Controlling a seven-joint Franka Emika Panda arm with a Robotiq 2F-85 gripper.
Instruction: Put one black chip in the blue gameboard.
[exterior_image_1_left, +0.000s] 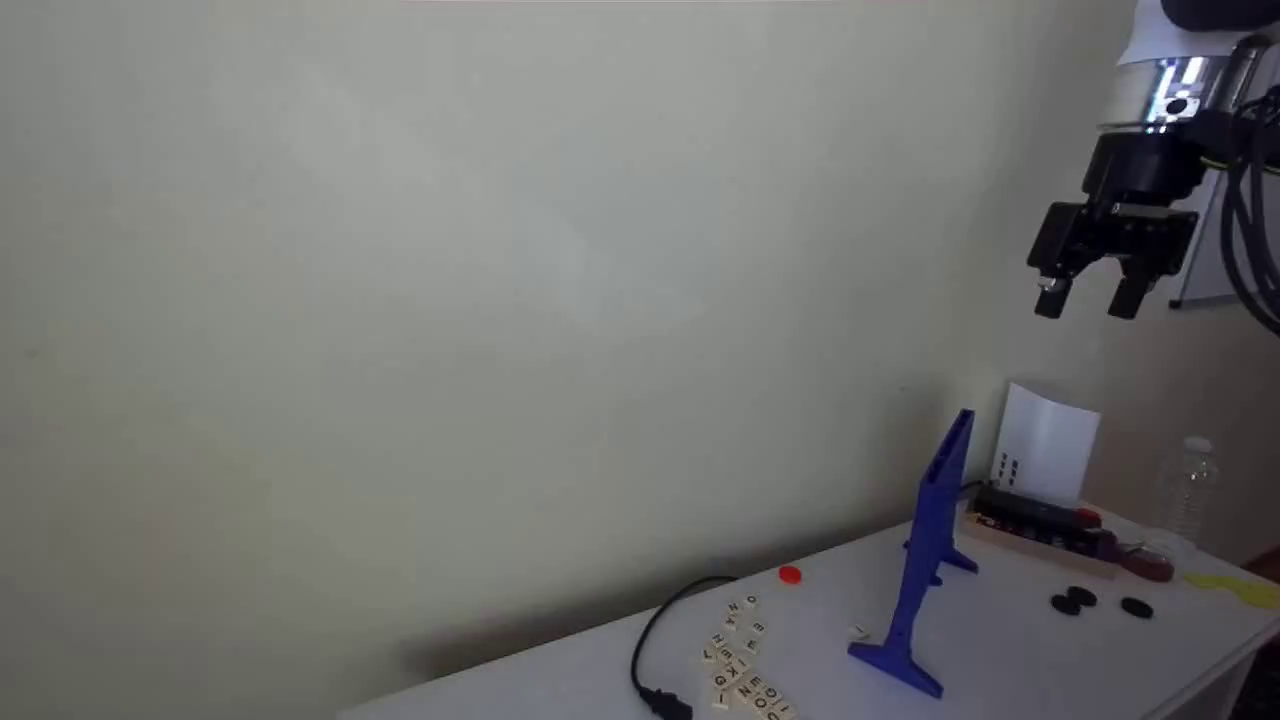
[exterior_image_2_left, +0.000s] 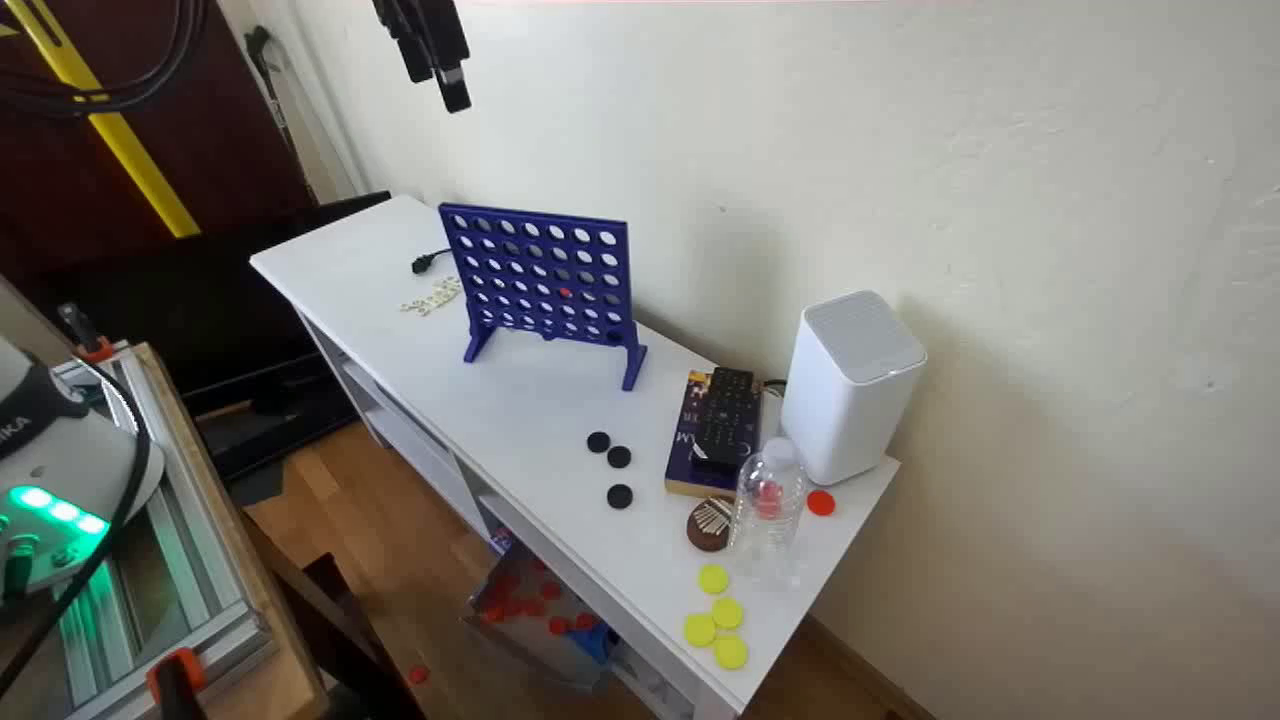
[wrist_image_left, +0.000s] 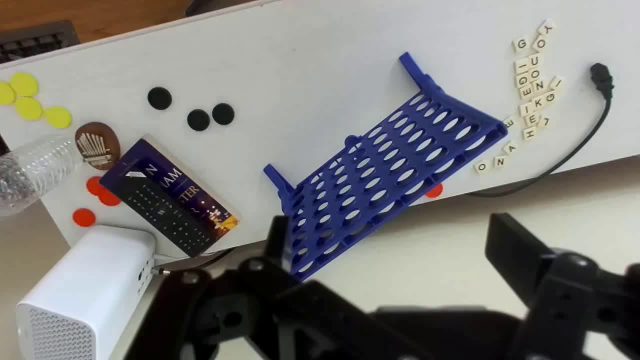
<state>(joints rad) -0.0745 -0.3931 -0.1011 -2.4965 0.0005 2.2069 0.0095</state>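
The blue gameboard stands upright on flared feet on the white table, in both exterior views and in the wrist view. A lower corner hole looks dark in an exterior view; I cannot tell whether a chip fills it. Three black chips lie flat beside the board: two close together and one apart. They also show in the wrist view. My gripper is open and empty, high above the table. Its fingers also show in the wrist view.
A book with a black remote, a brown thumb piano, a clear bottle and a white box stand beyond the chips. Yellow chips lie at the table end. Letter tiles and a cable lie beyond the board. A wall runs behind.
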